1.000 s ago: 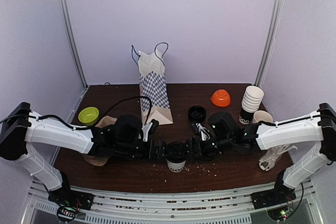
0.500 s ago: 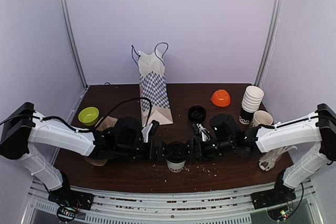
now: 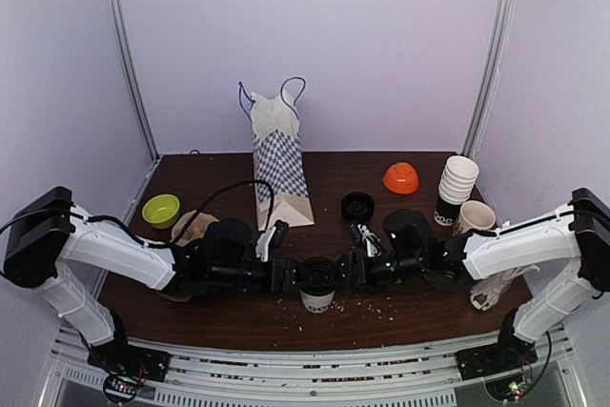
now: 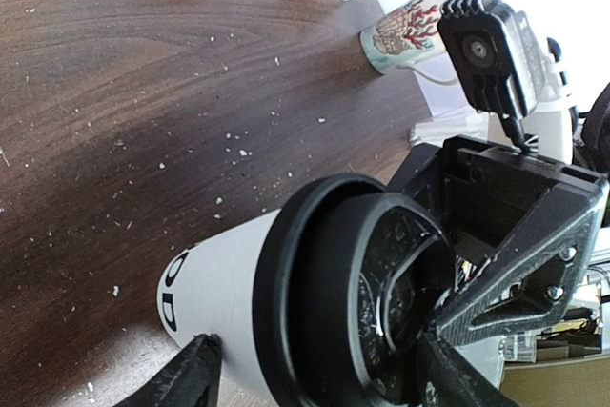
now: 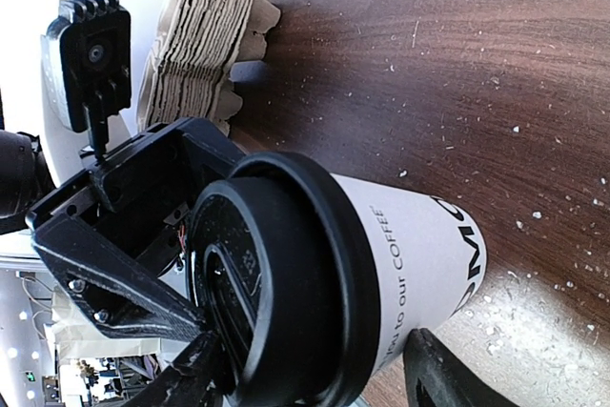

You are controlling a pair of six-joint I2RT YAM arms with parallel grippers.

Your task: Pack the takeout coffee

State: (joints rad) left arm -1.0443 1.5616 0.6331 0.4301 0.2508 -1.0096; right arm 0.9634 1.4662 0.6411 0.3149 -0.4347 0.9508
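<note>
So the coffee cup (image 3: 319,285) is standing upright near the front middle of the tabletop (image 3: 238,321), black lid (image 4: 362,302) on. The checked paper bag (image 3: 279,164) is just behind it and a bit to the left.

Both arms have it bracketed. The left hand (image 4: 319,374) comes in from the left with its fingers spread to either side of the cup. One tip looks right up against the white wall, but I honestly can't tell whether it's pressing or only beside it. The right hand (image 5: 319,369) comes in from the other side, also spread. There's a sliver of tabletop showing between one finger and the cup, so I'd call that one not gripping yet.

My take on handling:
- A paper cup is light, but the wall is soft, so squeeze mid-body and it'll dent.
- The top is stiffer, so I'd grab the wall just under the lid's rim.
- I wouldn't lift by the lid itself, since it could pop off.
- No idea if there's liquid inside, so keep it upright.

The bag is tall and narrow and probably floppy, which looks like the fiddly bit.
</note>
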